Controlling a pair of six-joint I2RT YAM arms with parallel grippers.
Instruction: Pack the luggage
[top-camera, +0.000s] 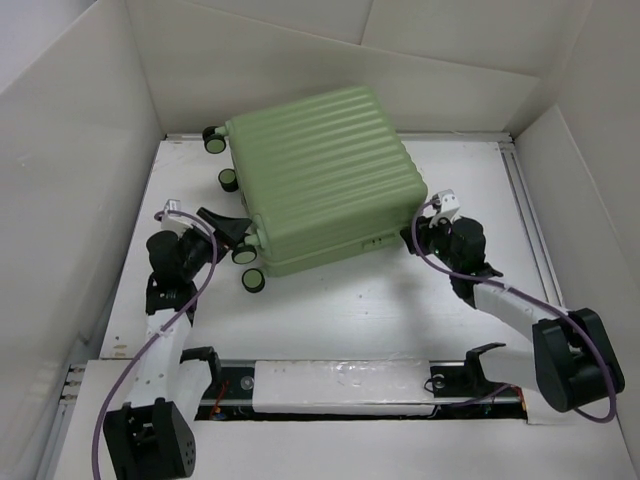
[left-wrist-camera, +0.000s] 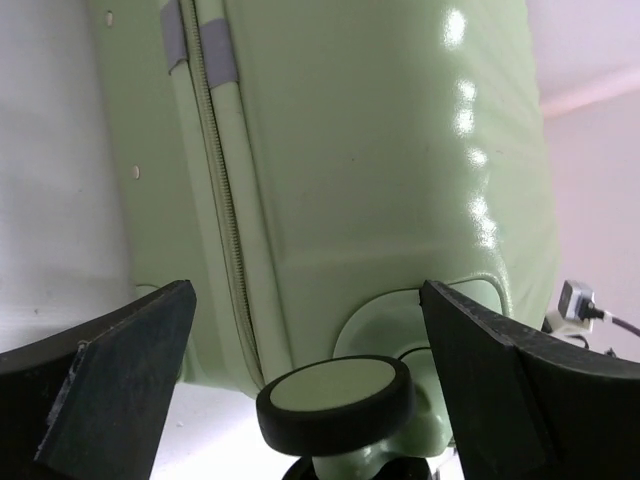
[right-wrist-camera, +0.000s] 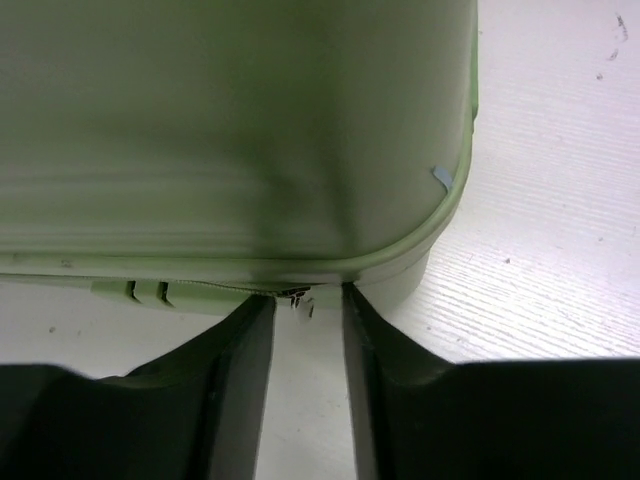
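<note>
The luggage (top-camera: 320, 180) lies flat and closed on the white counter (top-camera: 350, 310), in the middle toward the far side. Its ribbed shell faces up and its caster wheels point left.

The left arm rises from its base at the near left corner, bends at the elbow and reaches far and right. Its wrist is level with the suitcase's near left corner. The left claw (top-camera: 235, 230) faces that corner with its fingers (left-wrist-camera: 110, 380) spread wide apart, holding nothing. In the left wrist view one black wheel (left-wrist-camera: 335, 400) sits low between the two fingers, clear of both, and the zipper seam (left-wrist-camera: 225, 200) runs up the shell beyond it.

The right arm extends from the near right corner, its forearm angling far and left. The right claw (top-camera: 411, 236) is at the suitcase's near right corner. Its fingers (right-wrist-camera: 240, 380) stand a narrow gap apart, pointing at the seam. The small zipper pull (right-wrist-camera: 300, 298) sits just at their tips, within the gap; no clamp on it shows.
</note>
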